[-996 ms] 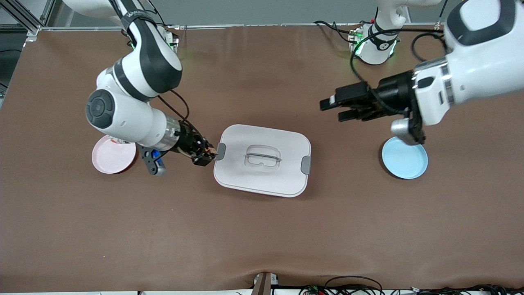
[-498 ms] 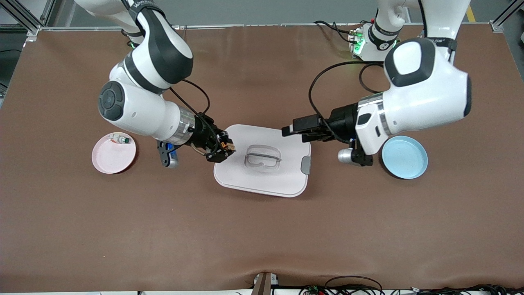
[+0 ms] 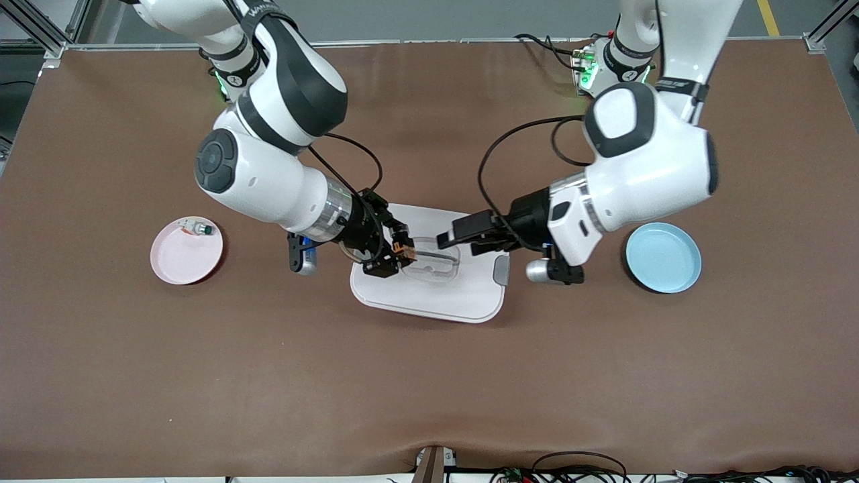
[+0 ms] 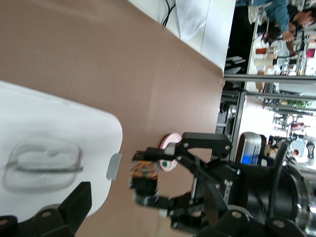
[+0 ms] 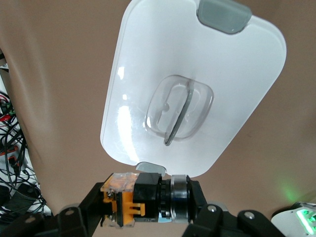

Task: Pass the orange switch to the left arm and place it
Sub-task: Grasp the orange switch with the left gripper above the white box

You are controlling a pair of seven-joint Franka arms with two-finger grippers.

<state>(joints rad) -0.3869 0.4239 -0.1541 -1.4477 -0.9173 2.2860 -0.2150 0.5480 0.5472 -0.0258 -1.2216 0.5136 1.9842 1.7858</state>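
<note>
Overall light: bright and even from above across the brown bench (image 3: 429, 376).
Shadows: soft and short, hugging the box (image 3: 429, 295) and the pink plate (image 3: 184, 258).
Glare: pale sheen on the box lid in the right wrist view; white arm shells shine in the front view.
Blur: the left wrist view is soft, with the nearby fingers (image 4: 74, 207) out of focus.
Background: the room past the bench edge in the left wrist view is overexposed.
Colour cast: green lamp glow at an arm base (image 3: 585, 75).
</note>
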